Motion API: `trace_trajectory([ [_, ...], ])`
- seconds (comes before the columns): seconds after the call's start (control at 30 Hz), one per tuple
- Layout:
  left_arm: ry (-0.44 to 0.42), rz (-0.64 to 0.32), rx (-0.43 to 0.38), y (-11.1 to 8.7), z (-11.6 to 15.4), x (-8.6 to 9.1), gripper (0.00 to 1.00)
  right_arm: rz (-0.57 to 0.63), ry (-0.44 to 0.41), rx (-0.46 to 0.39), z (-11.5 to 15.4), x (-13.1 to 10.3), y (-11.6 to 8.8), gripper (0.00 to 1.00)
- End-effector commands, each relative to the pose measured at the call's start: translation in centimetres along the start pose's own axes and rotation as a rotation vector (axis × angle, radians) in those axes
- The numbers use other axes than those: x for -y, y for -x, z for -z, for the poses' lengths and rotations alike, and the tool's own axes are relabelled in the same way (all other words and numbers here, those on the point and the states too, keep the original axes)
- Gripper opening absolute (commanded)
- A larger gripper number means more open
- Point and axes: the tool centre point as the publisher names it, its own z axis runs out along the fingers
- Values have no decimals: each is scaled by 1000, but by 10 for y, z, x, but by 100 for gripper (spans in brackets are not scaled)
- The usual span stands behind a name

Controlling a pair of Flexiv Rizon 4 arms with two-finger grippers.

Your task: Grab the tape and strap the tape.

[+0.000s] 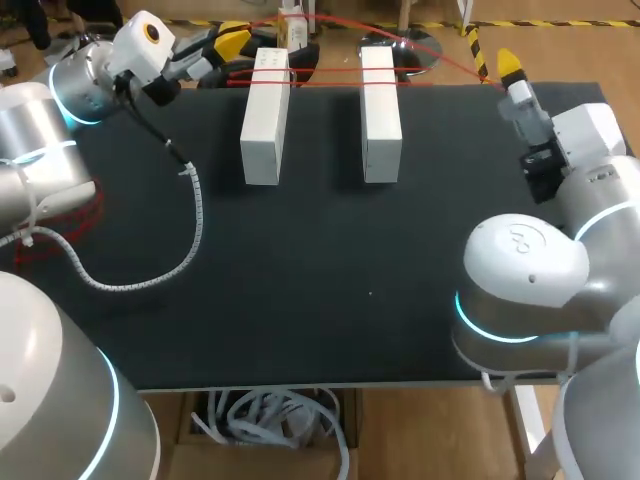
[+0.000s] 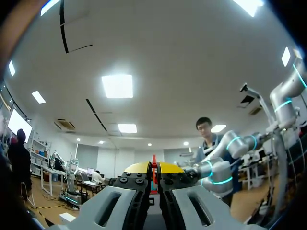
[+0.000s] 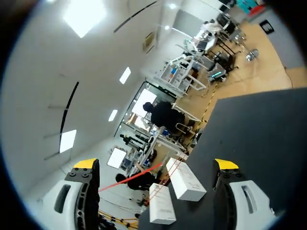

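Head view: the left gripper (image 1: 232, 42) sits at the far edge of the black table (image 1: 300, 300). A thin red tape (image 1: 325, 84) stretches from it across the tops of two white rectangular blocks (image 1: 265, 115) and ends near the right gripper (image 1: 510, 65).

Left wrist view: the left gripper (image 2: 153, 167) has its yellow tips nearly together, pinching the red tape (image 2: 154, 160) between them.

Right wrist view: the right gripper (image 3: 156, 164) is spread wide and grips nothing. The red tape (image 3: 139, 176) and the white blocks (image 3: 184, 181) lie ahead of it, apart from its fingers.
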Motion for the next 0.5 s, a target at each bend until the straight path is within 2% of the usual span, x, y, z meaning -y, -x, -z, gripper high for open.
trace_trajectory([
  [0.03,-1,-2,2,-1,0,-1,0,-505,249,122,4,15,-10,100],
  [0.3,-1,-2,2,-1,0,-1,0,-806,311,205,0,15,-11,100],
  [0.5,-1,-2,2,-1,0,-1,0,-905,318,198,-8,17,-14,100],
])
